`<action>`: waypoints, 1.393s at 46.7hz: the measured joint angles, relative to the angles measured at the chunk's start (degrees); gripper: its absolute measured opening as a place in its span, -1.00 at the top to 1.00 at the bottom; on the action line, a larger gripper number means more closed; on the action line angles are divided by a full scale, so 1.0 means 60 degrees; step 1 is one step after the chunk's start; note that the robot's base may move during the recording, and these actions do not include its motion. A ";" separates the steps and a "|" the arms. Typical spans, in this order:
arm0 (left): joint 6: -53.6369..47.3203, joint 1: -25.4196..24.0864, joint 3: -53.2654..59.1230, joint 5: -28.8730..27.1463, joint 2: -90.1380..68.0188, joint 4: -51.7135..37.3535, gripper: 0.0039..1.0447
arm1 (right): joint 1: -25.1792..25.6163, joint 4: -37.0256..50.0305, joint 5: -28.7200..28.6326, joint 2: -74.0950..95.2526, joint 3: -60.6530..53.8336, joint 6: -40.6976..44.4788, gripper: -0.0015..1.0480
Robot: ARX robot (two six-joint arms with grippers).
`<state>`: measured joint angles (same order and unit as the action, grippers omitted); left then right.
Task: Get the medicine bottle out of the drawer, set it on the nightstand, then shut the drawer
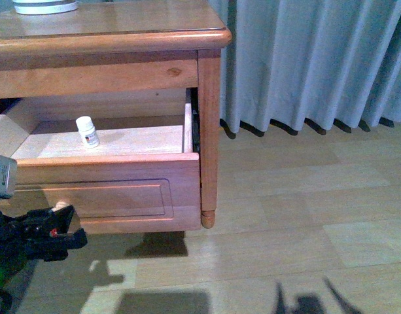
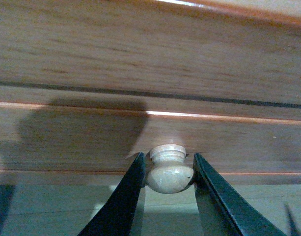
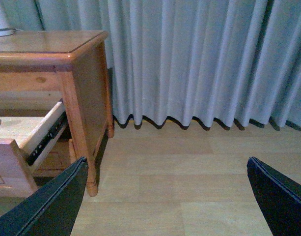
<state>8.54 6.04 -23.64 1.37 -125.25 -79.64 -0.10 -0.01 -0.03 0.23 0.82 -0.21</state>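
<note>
Left claw (image 2: 168,160) clamped on knob (image 2: 169,178) of open drawer (image 1: 122,193). Medicine bottle (image 1: 87,131) upright inside, above and beyond it. Right claw (image 3: 166,164) spread, empty.

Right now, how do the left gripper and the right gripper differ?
The left gripper is closed on the drawer knob; the right gripper is wide open, holding nothing. The left gripper sits right at the drawer front; the right gripper hangs clear of the nightstand, over the floor. Both have dark fingers.
</note>
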 joint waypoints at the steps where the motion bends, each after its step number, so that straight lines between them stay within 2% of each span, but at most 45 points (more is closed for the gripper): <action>1: 0.0018 0.0015 0.0029 -0.0018 0.0004 -0.0025 0.51 | 0.0004 0.0000 0.0000 0.0000 0.0000 0.0000 -0.87; 8: 0.0179 0.0189 0.0386 -0.0215 0.0117 -0.0197 0.51 | 0.0004 0.0000 0.0000 0.0000 0.0000 0.0004 -0.87; 19: 0.0182 0.0262 0.0328 0.0062 0.0237 -0.0171 0.51 | 0.0004 0.0000 0.0000 0.0000 0.0000 0.0000 -0.87; 55: 0.0186 0.0262 0.0284 0.0146 0.0237 -0.0164 0.51 | 0.0000 0.0000 0.0000 0.0000 0.0000 0.0000 -0.87; 65: 0.0215 0.0262 0.0270 0.0171 0.0237 -0.0098 -0.35 | 0.0000 0.0000 0.0000 0.0000 0.0000 0.0000 -0.87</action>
<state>9.82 7.62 -22.02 2.39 -123.83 -80.23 -0.10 -0.01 -0.03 0.23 0.82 -0.21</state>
